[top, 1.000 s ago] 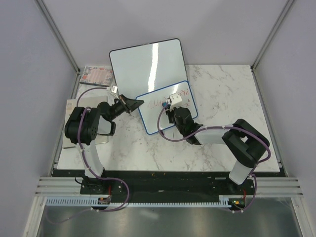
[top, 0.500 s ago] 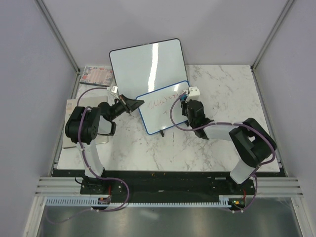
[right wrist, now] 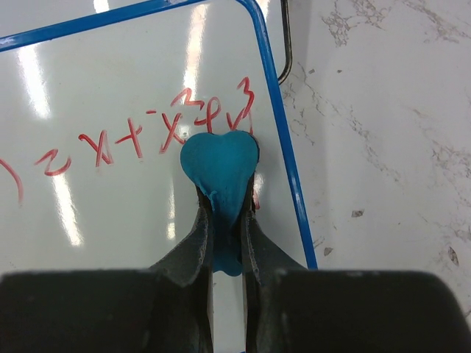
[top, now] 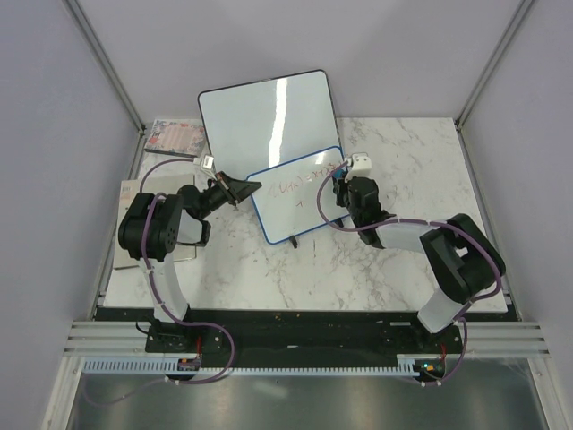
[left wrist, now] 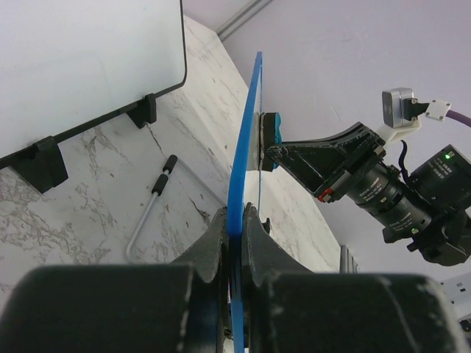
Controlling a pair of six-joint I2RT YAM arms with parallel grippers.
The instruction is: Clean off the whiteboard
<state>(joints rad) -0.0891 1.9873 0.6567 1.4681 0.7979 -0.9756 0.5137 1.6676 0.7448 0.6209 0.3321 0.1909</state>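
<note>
The small blue-framed whiteboard [top: 291, 204] stands tilted at mid-table with red handwriting [right wrist: 140, 140] across its top. My left gripper [top: 243, 188] is shut on the board's left blue edge [left wrist: 246, 147] and holds it upright. My right gripper [top: 341, 185] is shut on a teal heart-shaped eraser [right wrist: 219, 165]. The eraser is pressed on the board face at the right end of the red writing, close to the blue frame [right wrist: 283, 147]. The eraser also shows in the left wrist view [left wrist: 269, 138], against the board.
The larger blank black-framed whiteboard [top: 267, 112] leans behind the small one on black feet [left wrist: 40, 162]. A bent metal rod with a black grip [left wrist: 151, 209] lies on the marble between them. A printed booklet [top: 176, 136] lies at the back left.
My right gripper has carried the eraser from the board's middle to its upper right corner. The left gripper and the board have not moved.
</note>
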